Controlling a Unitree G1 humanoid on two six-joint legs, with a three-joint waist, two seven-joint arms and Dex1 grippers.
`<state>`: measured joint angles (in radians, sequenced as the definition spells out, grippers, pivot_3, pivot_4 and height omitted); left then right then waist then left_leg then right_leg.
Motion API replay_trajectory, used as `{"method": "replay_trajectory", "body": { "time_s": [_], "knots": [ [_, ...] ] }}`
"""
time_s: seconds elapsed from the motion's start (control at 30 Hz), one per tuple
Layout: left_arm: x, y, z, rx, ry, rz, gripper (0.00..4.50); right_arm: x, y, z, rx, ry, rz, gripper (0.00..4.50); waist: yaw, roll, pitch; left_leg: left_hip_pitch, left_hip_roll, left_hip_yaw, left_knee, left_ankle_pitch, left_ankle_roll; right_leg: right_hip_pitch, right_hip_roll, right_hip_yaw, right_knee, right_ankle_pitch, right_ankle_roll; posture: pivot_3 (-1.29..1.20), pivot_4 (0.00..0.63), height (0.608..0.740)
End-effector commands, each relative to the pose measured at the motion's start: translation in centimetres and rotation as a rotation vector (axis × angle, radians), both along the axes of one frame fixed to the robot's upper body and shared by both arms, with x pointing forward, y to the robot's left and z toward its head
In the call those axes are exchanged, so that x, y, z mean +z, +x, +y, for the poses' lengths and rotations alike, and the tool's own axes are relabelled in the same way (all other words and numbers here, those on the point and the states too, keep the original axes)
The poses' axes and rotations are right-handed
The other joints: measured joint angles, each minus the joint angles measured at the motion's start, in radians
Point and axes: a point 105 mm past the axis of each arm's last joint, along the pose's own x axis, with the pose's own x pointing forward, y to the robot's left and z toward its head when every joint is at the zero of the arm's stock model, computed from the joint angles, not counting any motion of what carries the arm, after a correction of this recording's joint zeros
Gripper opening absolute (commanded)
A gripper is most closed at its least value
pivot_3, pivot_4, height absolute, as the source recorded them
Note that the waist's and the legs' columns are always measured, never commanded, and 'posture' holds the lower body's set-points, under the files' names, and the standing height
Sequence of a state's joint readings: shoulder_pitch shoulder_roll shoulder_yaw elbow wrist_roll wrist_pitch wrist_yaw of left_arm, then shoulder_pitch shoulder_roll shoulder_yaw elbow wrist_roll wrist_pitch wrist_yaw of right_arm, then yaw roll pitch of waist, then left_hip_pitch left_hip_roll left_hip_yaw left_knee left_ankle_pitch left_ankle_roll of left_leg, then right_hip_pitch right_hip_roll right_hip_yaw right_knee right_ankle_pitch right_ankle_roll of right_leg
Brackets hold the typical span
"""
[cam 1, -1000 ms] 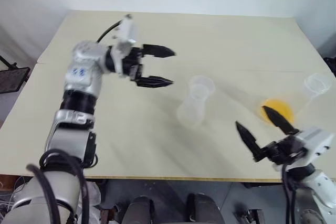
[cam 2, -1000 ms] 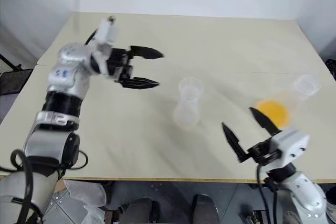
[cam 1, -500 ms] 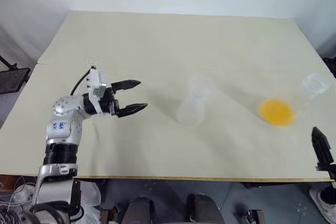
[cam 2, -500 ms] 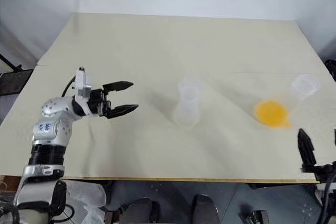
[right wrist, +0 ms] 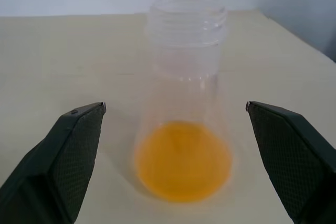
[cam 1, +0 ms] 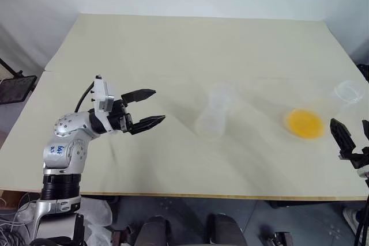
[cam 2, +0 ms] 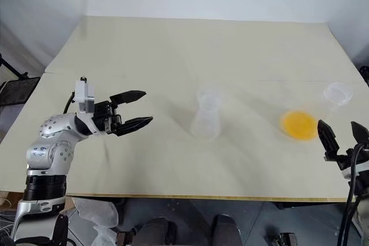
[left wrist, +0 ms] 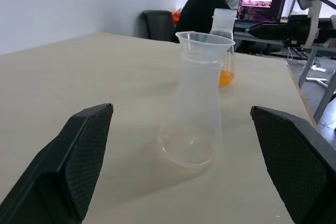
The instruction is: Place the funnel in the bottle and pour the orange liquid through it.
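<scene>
The left claw is seen above the left part of the table, about midway between front and back, with its two black fingers spread wide and nothing held between them. It is pointed across the table toward the bottle. The right claw is found at the table's right front edge, its fingers likewise spread wide and empty, and it is aimed at the flask just ahead of it.

The bottle, frosted and translucent white, is stood upright about midway between the left and right edges, somewhat nearer the front edge than the back. In the left wrist view the funnel is seen seated in the bottle's neck, its wide clear rim flared above the mouth. No liquid can be made out in the bottle's base.

The clear flask is stood upright close to the right edge, well apart from the bottle. The orange liquid is held in its bottom only, as a shallow bright layer, and the threaded mouth is left open.

Beyond the table's right edge, in the left wrist view, a seated person in dark clothing and a lit screen are seen.
</scene>
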<state>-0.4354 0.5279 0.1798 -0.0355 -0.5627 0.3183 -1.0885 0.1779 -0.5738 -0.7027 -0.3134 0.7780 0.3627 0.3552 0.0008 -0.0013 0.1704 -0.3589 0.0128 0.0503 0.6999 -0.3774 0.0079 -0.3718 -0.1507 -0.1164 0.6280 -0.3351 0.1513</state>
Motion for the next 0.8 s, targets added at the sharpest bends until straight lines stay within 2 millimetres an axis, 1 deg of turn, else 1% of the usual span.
{"method": "replay_trajectory", "body": {
  "time_s": [0.03,0.2,0.43,0.6,0.8],
  "knots": [
    [1.2,-0.8,-0.1,-0.006,-0.006,-0.047,4.46,0.9,1.6,0.0,0.025,-0.009,-0.020,4.50,-0.002,0.000,0.000,0.000,0.000,0.000,0.000,0.000,0.000,0.000,0.000,0.000,0.000,0.000,0.000,0.00,0.150,0.740],
    [1.4,-1.1,-0.4,-0.003,-0.012,-0.053,4.46,1.3,3.1,-0.8,-0.001,0.006,-0.054,4.50,-0.003,0.001,0.000,0.000,0.001,0.001,0.000,0.000,0.000,-0.001,0.001,0.000,0.000,0.000,0.000,0.00,0.150,0.740],
    [1.6,-1.1,-0.6,0.005,-0.022,-0.067,4.46,1.6,5.0,0.3,0.074,0.020,-0.074,4.50,-0.003,0.001,0.000,0.000,0.001,0.001,0.000,0.000,0.000,-0.001,0.000,0.000,0.000,0.000,0.000,0.00,0.150,0.740],
    [1.7,-1.1,-0.8,0.003,-0.023,-0.075,4.46,1.8,6.2,-0.1,0.064,0.009,-0.084,4.50,-0.004,0.001,0.000,0.000,0.001,0.001,-0.001,0.000,0.000,-0.001,0.001,0.000,0.000,0.000,0.000,0.00,0.150,0.740],
    [1.9,-1.2,-1.2,-0.014,-0.031,-0.085,4.46,2.4,7.4,-0.2,0.061,0.021,-0.119,4.50,-0.005,0.001,0.000,0.000,0.001,0.002,-0.001,0.000,0.000,-0.001,0.001,0.000,0.000,0.000,0.000,0.00,0.150,0.740]
  ]
}}
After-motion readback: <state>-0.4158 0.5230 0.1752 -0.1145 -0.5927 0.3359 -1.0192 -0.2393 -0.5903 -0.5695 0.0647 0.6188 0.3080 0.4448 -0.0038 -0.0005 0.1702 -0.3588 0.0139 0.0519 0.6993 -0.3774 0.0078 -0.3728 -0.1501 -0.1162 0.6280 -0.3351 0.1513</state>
